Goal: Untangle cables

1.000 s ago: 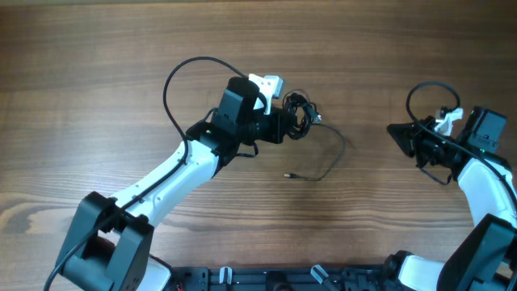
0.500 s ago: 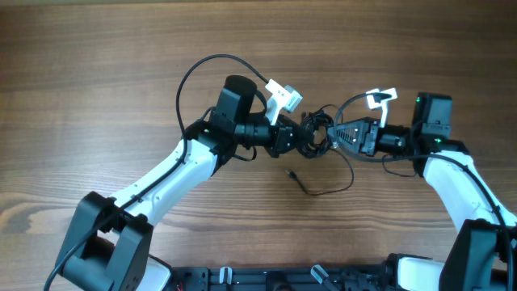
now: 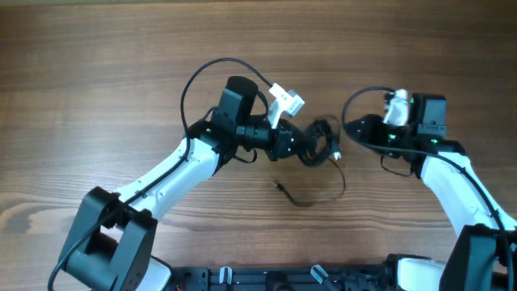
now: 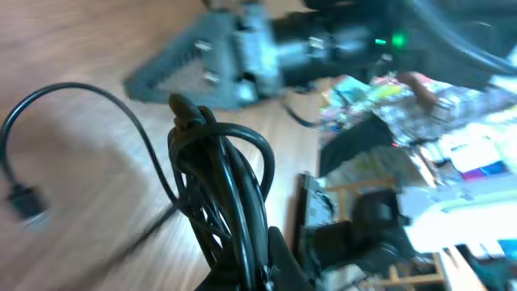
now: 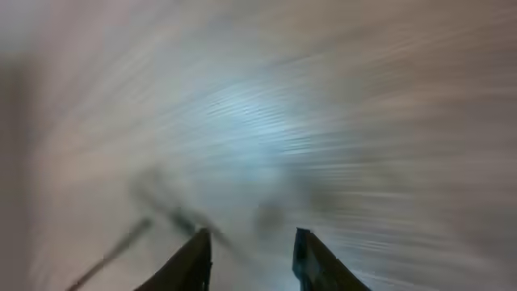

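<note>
The cables are a knotted bundle of thin black wires (image 3: 325, 139) held well above the table. My left gripper (image 3: 309, 152) is shut on the bundle's lower part. In the left wrist view the bundle (image 4: 222, 182) rises from my gripper (image 4: 271, 263). One loose strand (image 3: 339, 182) loops down to a small plug end (image 3: 280, 187); another plug end (image 4: 24, 202) shows in the left wrist view. My right gripper (image 3: 361, 129) is just right of the bundle, apart from it. In the blurred right wrist view it (image 5: 250, 246) is open and empty.
The thicker black arm cable (image 3: 202, 77) arcs over the left arm, and another (image 3: 363, 101) arcs over the right wrist. The wooden table (image 3: 97, 65) lies all round. The arm bases (image 3: 266, 279) line the front edge.
My right arm swung in from the far right to the bundle, then drew back a little. My left gripper carried the bundle slightly right. The loose strand and plug end shifted left.
</note>
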`<state>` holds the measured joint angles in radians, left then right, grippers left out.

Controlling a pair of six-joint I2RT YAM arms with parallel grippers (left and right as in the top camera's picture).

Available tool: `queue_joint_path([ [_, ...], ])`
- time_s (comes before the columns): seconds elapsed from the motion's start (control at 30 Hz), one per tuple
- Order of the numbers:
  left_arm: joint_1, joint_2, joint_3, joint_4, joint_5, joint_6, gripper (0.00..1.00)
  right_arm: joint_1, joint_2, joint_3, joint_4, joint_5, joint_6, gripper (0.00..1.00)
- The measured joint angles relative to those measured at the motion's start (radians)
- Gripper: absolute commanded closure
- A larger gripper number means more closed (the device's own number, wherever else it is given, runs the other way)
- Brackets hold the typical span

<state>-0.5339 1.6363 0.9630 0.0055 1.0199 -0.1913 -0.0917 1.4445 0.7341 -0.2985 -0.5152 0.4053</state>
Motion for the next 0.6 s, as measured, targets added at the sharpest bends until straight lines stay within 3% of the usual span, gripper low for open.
queue_joint_path([
  [0.13,0.000,0.000,0.000,0.000,0.068,0.001,0.96,-0.003,0.000,0.000,0.004,0.096,0.018,0.60],
  [0.33,0.080,0.000,0.000,-0.001,0.066,0.000,0.96,-0.023,0.000,0.000,-0.052,-0.159,-0.210,0.54],
  [0.5,0.182,0.000,0.000,-0.001,0.103,0.000,0.96,-0.051,0.000,0.000,-0.016,-0.528,-0.448,0.50],
  [0.6,0.182,0.000,0.000,0.000,0.189,0.000,0.96,-0.040,0.000,-0.001,0.050,-0.584,-0.456,0.50],
])
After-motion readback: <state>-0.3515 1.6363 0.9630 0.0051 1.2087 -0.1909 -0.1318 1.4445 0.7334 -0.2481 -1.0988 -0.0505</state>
